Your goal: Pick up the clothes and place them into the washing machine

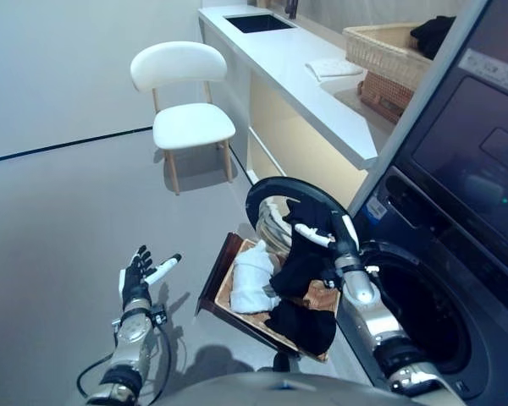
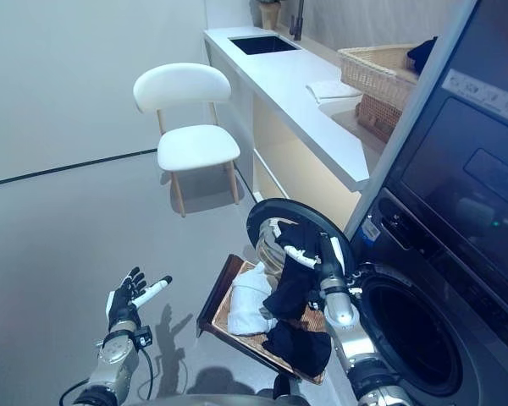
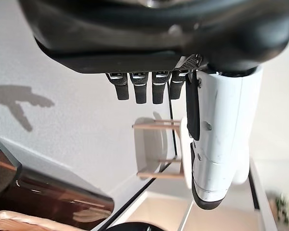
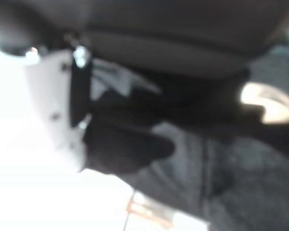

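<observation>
My right hand point(image 1: 328, 233) is raised above a wooden-rimmed laundry basket point(image 1: 212, 283) on the floor and is shut on a black garment point(image 1: 303, 264), which hangs down toward the basket. In the right wrist view the dark cloth point(image 4: 130, 149) lies against the white-covered thumb point(image 4: 58, 106). A white garment point(image 1: 252, 281) and more black cloth point(image 1: 306, 328) lie in the basket. The washing machine point(image 1: 457, 194) stands at the right, its round door point(image 1: 275, 193) swung open behind the basket and its drum opening point(image 1: 423, 315) beside my right arm. My left hand point(image 1: 139, 277) hovers open over the floor, left of the basket.
A white chair point(image 1: 186, 123) stands at the back left. A white counter point(image 1: 305, 80) with a sink point(image 1: 258, 23) runs along the right, bearing a folded white towel point(image 1: 333, 68) and a wicker basket point(image 1: 385, 51) with dark clothing.
</observation>
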Motion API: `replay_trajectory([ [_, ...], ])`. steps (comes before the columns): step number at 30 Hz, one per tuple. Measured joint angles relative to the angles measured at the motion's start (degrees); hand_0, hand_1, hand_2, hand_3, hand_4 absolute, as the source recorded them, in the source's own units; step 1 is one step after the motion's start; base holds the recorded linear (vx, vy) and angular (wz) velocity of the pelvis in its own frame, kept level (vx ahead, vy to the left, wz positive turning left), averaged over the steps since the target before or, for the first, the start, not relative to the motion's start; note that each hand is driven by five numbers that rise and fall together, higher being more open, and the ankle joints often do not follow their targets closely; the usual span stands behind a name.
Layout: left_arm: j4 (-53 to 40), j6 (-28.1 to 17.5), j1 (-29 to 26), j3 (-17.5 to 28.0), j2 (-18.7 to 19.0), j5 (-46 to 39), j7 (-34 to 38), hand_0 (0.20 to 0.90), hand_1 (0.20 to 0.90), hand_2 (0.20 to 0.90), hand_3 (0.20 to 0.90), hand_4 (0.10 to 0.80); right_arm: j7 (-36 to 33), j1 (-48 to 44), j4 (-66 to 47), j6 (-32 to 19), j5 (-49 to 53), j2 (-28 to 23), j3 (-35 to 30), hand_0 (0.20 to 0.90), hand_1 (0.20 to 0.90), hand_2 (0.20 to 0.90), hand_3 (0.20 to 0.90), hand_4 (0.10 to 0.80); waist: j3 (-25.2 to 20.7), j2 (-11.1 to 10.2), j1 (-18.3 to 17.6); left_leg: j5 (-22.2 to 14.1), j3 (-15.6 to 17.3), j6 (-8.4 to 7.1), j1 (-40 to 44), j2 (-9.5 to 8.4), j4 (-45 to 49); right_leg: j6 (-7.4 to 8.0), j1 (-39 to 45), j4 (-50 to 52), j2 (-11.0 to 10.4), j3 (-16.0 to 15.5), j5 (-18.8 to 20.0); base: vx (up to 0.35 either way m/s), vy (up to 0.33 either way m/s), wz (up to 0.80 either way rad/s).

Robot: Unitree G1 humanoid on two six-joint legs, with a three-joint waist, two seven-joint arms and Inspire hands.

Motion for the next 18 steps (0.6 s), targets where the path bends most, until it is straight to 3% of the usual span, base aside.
replay_trajectory([
  [9,-6.72,1.31,-0.67,-6.58,0.15,3.82,-2.94,0.900,0.900,0.900,0.900,0.800,3.17,-4.51,-6.27,1.08,3.28,-2.64,1.81,0.200,0.200,0.200,0.200,0.300,-0.42,0.27,0.02,-0.02,-0.28,-0.04,0.43,0.05,-0.25,0.04,0.45,0.03,0.04,-0.08,0.04,0.005,-0.015,0.04],
  [18,-5.68,2.35,-3.64,-9.64,0.92,8.25,-2.97,0.900,0.900,0.900,0.900,0.800,5.02,-7.65,-9.80,1.04,5.76,-5.45,3.17,0.200,0.200,0.200,0.200,0.300,-0.53,0.36,-0.19,-0.32,-0.24,-0.10,2.29,0.21,-0.27,-0.09,2.24,-0.06,0.17,-0.14,-0.31,0.000,-0.014,-0.04],
])
